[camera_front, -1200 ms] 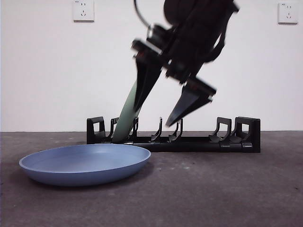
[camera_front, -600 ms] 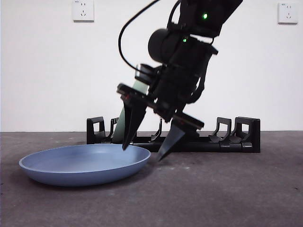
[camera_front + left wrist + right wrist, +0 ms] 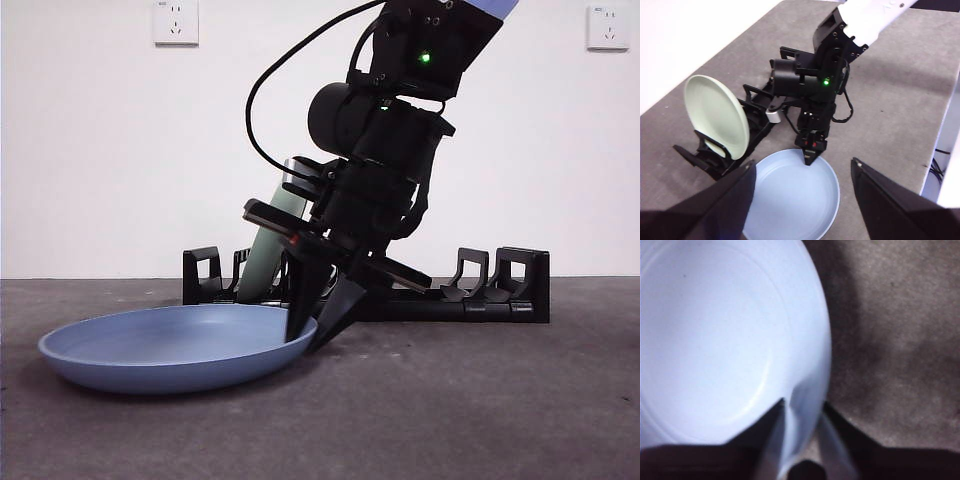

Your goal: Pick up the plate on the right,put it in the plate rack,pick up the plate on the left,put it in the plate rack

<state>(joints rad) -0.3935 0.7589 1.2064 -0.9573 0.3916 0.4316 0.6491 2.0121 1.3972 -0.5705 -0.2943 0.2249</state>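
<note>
The right gripper [image 3: 318, 335] closes on the right-hand rim of the blue plate [image 3: 170, 345] — one jaw inside the rim, one outside — while the plate lies flat on the grey desk [image 3: 480, 400] just in front of the plate rack [image 3: 500, 290]. A pale green plate [image 3: 716, 115] stands tilted in the rack's end slot, partly hidden by the arm in the front view. The left gripper [image 3: 802, 187] hangs above, jaws spread, holding nothing.

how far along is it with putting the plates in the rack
About halfway. Done: the green plate stands on edge in the plate rack. In hand: the right gripper has its jaws astride the rim of the blue plate, which lies flat on the table. Left: lifting it and slotting it in. The left gripper waits above, open.
</note>
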